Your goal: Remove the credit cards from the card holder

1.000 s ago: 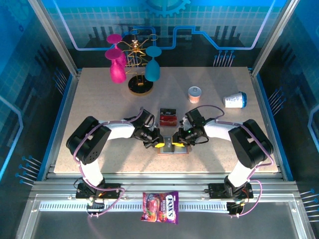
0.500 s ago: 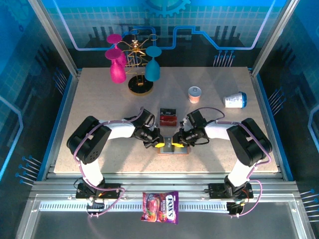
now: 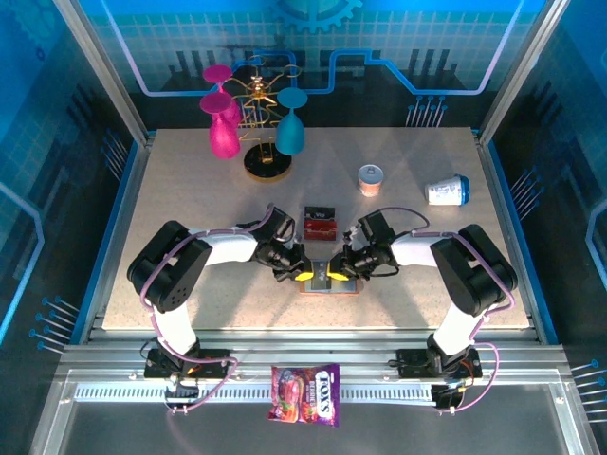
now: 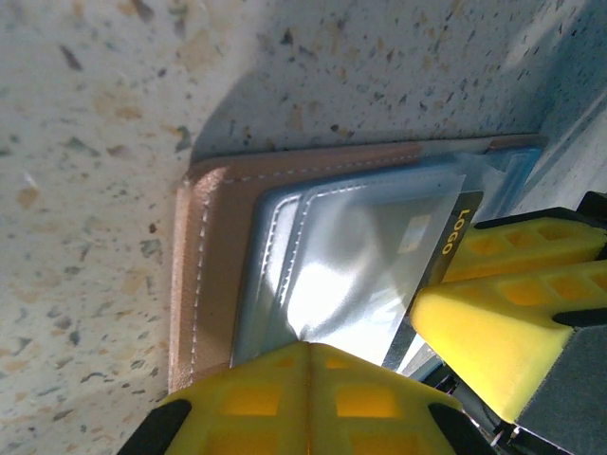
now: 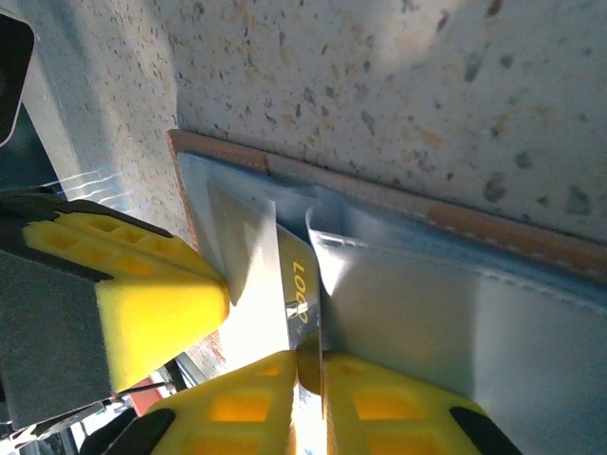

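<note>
The tan card holder lies open near the table's front, its leather rim framing grey-blue pockets. A credit card with a gold "LOGO" band sticks partway out of a pocket. My right gripper is closing on that card's edge. My left gripper is shut, its yellow tips pressing on the glossy pocket from the other side. A black credit card and a red one lie on the table just behind the holder.
A gold rack with pink and teal glasses stands at the back left. A small orange-topped can and a tipped white cup sit at the back right. A candy bag lies on the front rail.
My right gripper's jaws have come closer together on the card's edge. The left gripper has stayed shut in place.
</note>
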Controlling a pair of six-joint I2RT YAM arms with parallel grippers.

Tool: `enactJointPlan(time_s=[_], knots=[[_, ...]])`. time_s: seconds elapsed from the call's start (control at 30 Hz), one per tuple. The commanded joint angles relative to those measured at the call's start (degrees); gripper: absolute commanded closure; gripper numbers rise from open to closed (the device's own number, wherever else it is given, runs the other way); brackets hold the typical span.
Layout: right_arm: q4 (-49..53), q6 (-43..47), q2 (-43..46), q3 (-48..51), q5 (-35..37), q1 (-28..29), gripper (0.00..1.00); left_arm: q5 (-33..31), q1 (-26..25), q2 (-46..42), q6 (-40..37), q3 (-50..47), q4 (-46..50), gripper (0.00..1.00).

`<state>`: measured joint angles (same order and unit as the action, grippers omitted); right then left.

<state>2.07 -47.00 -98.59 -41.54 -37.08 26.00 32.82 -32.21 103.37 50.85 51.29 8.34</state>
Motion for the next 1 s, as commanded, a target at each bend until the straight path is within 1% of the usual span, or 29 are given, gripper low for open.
enactJointPlan(time_s=[0.0,0.23,0.77,0.97], knots=[[1.22,-0.22,1.19,0.89,-0.03,-0.82,0.88,-1.97,-0.38,1.06,-0.84,0.52,3.22,0.92],[5.26,2.27,2.48,0.15,1.71,-1.54,0.91,-2.04,-0.36,1.05,-0.84,0.49,3.42,0.91],[15.85,10.61,5.55,-0.99,4.47,-6.37,0.92,-2.10,-0.33,1.46,-1.28,1.27,4.15,0.91],[19.88,13.21,6.72,-2.66,6.14,-7.19,0.92,-2.01,-0.39,1.55,-1.28,1.71,4.07,0.92]])
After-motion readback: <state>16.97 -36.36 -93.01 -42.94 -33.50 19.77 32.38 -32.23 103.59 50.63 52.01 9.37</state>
